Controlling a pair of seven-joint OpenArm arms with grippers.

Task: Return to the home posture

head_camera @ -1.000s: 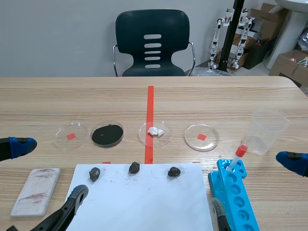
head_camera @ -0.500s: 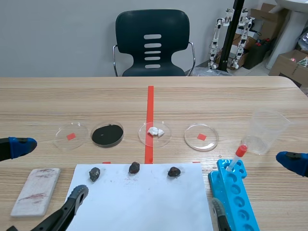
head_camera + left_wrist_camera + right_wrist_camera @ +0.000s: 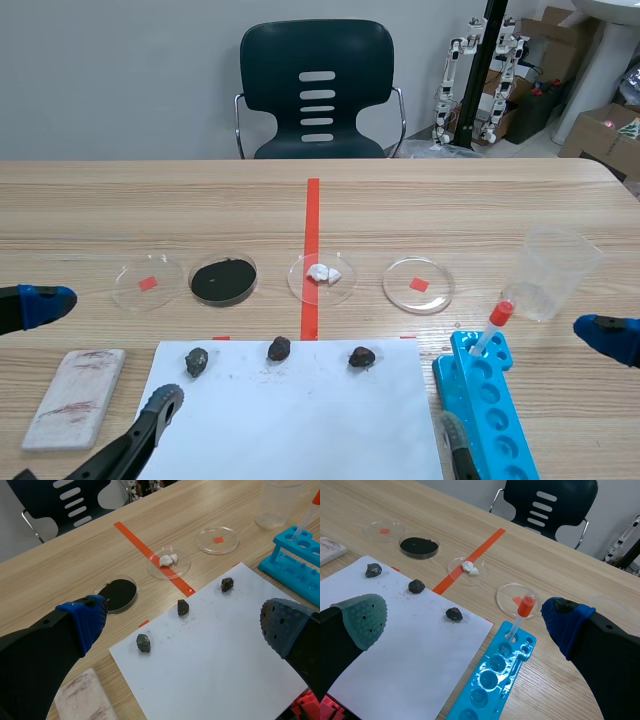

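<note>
1. The tabletop (image 3: 150,200) carries all work items. An unoccupied chair (image 3: 316,60) stands at its far edge.

2. The left gripper (image 3: 183,612) hangs low at the robot's near-left side, above the near-left corner of the paper sheet (image 3: 300,420). Its fingers are spread wide and hold nothing. The right gripper (image 3: 465,614) mirrors it at the near-right side, fingers equally wide and empty, flanking the tube rack (image 3: 490,405). Both sit on the near side, back from the row of samples. Judgement: this symmetric, unloaded stance is consistent with the home posture being reached or nearly so; any remaining travel looks small.

3. The paper sheet lies flat at the near centre, apparently as a clean working surface; faint smudges mark it near the samples.

4. The blue tube rack lies just beside the sheet's right edge, within easy reach of the right arm.

5. A clear beaker (image 3: 560,270) stands upright beyond the rack.

6. A white slab (image 3: 75,395) with reddish streaks rests to the left of the sheet.

7. Four shallow clear dishes form a row across the orange-red tape line (image 3: 311,250): one with a small red square, one with dark fill (image 3: 223,279), one holding white fragments (image 3: 321,276), one with a small red square.

8. Three dark stones (image 3: 279,348) sit apart along the sheet's far edge, one ahead of each of three dishes.

9. A red-capped dropper (image 3: 493,325) leans in the rack's far hole, which keeps it off the tabletop.
</note>
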